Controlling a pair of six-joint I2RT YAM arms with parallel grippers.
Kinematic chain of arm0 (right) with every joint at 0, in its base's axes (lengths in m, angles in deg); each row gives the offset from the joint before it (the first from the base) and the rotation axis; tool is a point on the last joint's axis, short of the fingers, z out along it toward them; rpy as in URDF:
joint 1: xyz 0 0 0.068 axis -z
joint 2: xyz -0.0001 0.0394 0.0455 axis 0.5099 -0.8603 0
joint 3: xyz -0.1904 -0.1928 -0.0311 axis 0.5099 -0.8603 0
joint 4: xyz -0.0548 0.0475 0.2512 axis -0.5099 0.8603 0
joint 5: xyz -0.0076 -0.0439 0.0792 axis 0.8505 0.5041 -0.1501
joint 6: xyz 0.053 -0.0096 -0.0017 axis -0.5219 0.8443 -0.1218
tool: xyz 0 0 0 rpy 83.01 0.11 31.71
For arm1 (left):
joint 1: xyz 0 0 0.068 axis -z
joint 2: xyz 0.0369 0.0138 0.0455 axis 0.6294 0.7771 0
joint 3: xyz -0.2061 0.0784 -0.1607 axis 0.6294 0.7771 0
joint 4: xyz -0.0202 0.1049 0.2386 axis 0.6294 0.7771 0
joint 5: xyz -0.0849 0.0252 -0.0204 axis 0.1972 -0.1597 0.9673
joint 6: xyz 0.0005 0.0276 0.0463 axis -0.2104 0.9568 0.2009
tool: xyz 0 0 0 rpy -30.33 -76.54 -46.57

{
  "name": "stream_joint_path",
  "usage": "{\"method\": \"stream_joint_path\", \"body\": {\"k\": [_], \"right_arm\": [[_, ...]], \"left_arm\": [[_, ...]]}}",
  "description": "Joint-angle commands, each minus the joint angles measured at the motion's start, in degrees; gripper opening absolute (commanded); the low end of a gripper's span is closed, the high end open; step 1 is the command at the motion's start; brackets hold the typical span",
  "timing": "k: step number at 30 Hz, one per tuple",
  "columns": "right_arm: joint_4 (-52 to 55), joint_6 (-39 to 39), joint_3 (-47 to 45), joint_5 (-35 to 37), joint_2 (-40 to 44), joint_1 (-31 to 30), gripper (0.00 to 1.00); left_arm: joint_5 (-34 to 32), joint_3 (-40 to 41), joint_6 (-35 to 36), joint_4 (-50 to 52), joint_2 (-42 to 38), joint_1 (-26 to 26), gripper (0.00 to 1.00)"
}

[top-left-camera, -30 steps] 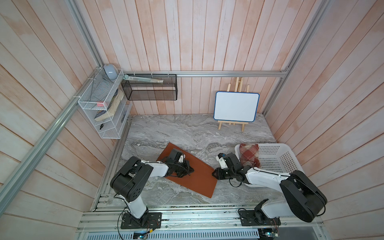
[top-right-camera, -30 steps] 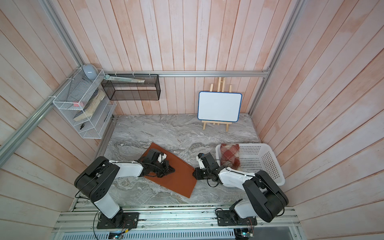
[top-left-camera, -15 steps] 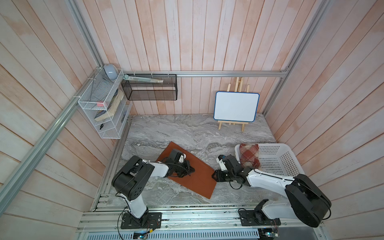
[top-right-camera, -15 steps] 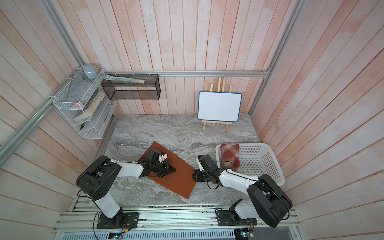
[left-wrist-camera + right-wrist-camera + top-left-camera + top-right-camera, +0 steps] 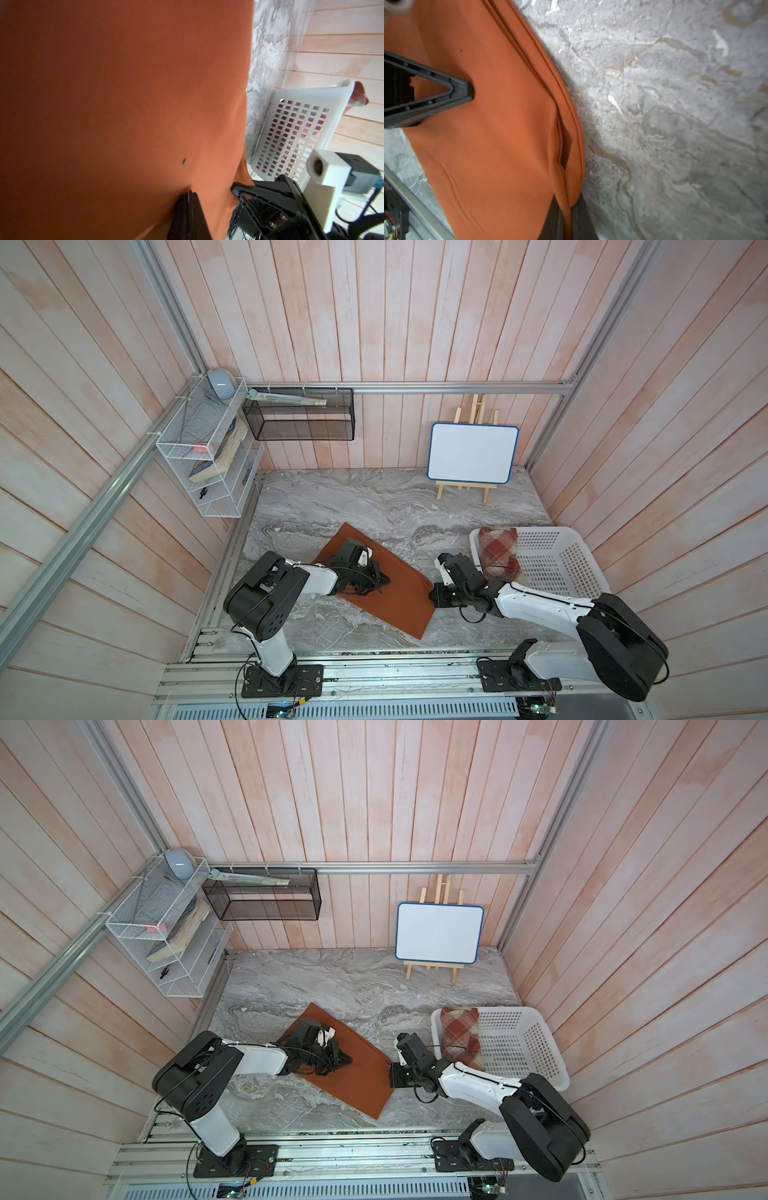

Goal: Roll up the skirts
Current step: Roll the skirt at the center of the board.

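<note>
Skirts: two. One orange skirt (image 5: 395, 593) lies flat on the surface (image 5: 374, 497). One plaid skirt (image 5: 498, 551), rolled, lies in the single basket (image 5: 540, 529) at 3 o'clock. The right hand (image 5: 566, 207) is clamped on the orange skirt's 3 o'clock edge. The left hand (image 5: 190, 193) is closed, tips against the cloth.

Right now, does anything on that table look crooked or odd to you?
The rust-orange skirt lies slantwise across the marble table, flat and unrolled, its edge puckered where the right gripper pinches it. The plaid skirt sits rolled in the white basket, one end poking above the rim.
</note>
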Motion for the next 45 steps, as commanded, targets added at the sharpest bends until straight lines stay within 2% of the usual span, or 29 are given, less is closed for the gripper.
{"method": "stream_joint_path", "body": {"k": [1, 11, 15, 18, 24, 27, 30, 36, 37, 40, 42, 45], "right_arm": [[5.93, -0.6, 0.55, -1.27, 2.61, -0.42, 0.02], [5.02, -4.33, 6.63, -8.66, 0.9, -0.51, 0.0], [0.05, -8.61, 8.14, -12.26, -1.1, -0.51, 0.02], [-2.11, -10.16, 9.62, -13.44, -3.39, -0.51, 0.06], [-5.72, -12.15, 12.2, -14.24, -10.76, -1.91, 0.08], [-7.6, -13.79, 13.01, -13.55, -12.99, -2.76, 0.08], [-8.56, -14.68, 13.56, -11.54, -13.79, -3.3, 0.14], [-11.91, -16.21, 13.55, -10.66, -17.23, -3.99, 0.18], [-11.49, -15.86, 14.1, -9.59, -18.42, -4.27, 0.22], [-12.1, -15.8, 14.41, -7.92, -20.68, -4.64, 0.25], [-12.62, -15.99, 14.05, -6.54, -21.28, -4.64, 0.32], [-12.3, -15.61, 14.12, -5.61, -22.04, -4.8, 0.34]], "left_arm": [[-0.95, 0.14, 0.93, 2.05, 0.73, 0.07, 0.0], [-1.52, 0.35, 1.37, 2.13, 1.41, 0.33, 0.0], [-1.48, -0.48, 1.98, 2.64, 2.52, 0.87, 0.0], [-1.4, -0.45, 2.01, 2.38, 2.97, 1.25, 0.0], [-1.04, -0.28, 2.04, 1.61, 3.59, 1.39, 0.0], [-0.68, -0.22, 1.88, 1.07, 3.89, 1.48, 0.0], [-0.64, -0.02, 2.02, 0.87, 3.76, 1.47, 0.0], [-0.38, 1.14, 1.56, -0.61, 4.04, 1.47, 0.0], [-0.13, 1.44, 1.35, -1.43, 4.14, 1.47, 0.0], [0.11, 2.09, 0.77, -2.15, 3.88, 1.46, 0.0], [0.28, 3.05, 0.16, -2.8, 2.89, 1.4, 0.0], [0.23, 5.02, -1.15, -3.9, -0.04, 0.74, 0.0]]}}
